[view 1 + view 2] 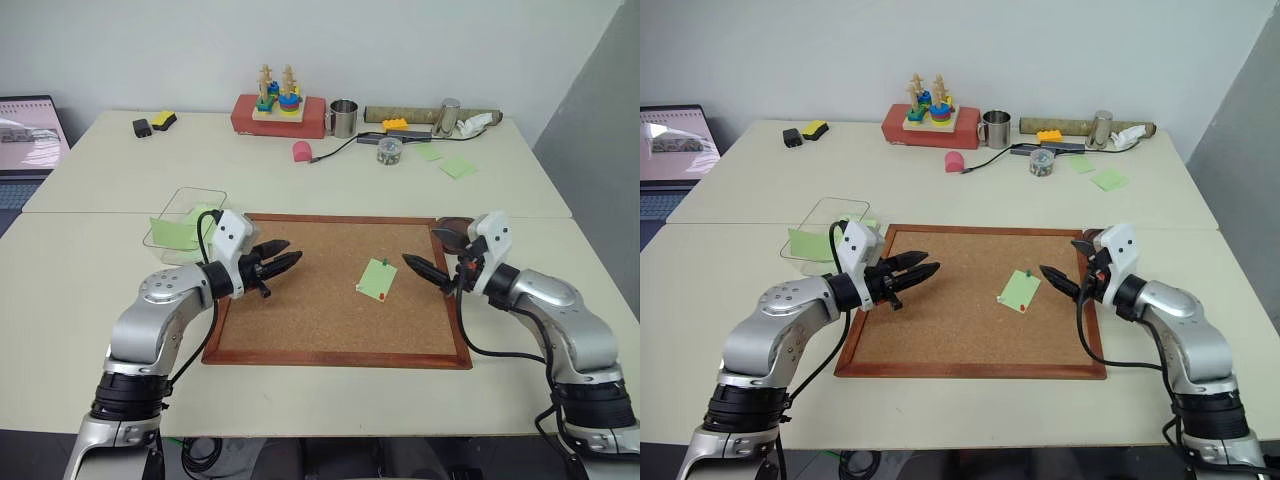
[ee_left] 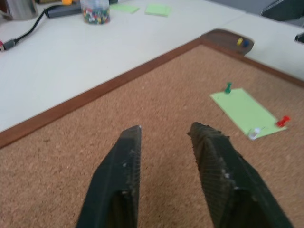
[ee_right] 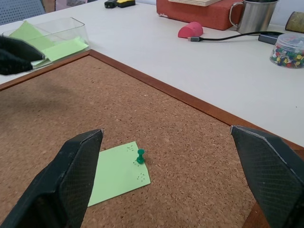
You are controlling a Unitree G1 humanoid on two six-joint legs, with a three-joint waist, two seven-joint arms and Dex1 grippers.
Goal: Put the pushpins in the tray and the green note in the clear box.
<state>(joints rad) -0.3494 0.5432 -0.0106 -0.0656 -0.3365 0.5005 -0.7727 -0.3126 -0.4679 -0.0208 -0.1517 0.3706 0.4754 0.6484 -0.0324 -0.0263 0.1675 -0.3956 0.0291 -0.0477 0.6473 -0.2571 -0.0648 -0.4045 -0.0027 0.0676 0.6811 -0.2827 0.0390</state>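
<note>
- Three pushpins, green [image 2: 228,87], red and white, stand in the green note [image 1: 377,278], which lies flat on the cork board [image 1: 320,320], right of its middle.
- Left gripper [image 1: 285,258] hovers over the board's left part, fingers a narrow gap apart, holding nothing, pointing toward the note.
- Right gripper [image 1: 422,268] is just beside the note's right edge, fingers spread wide and empty.
- Tray [image 2: 223,38] sits at the board's far right corner, behind the right gripper, with small yellow and blue bits in it.
- Clear box [image 1: 180,205] sits off the board's far left corner, holding green notes.
- Far side of the table: a jar of pins [image 1: 389,151], a metal mug [image 1: 343,118], a red block with a stacking toy [image 1: 280,115], a pink object [image 1: 302,151] on a cable, loose green notes [image 1: 457,167].
- Nothing lies between either gripper and the note.
</note>
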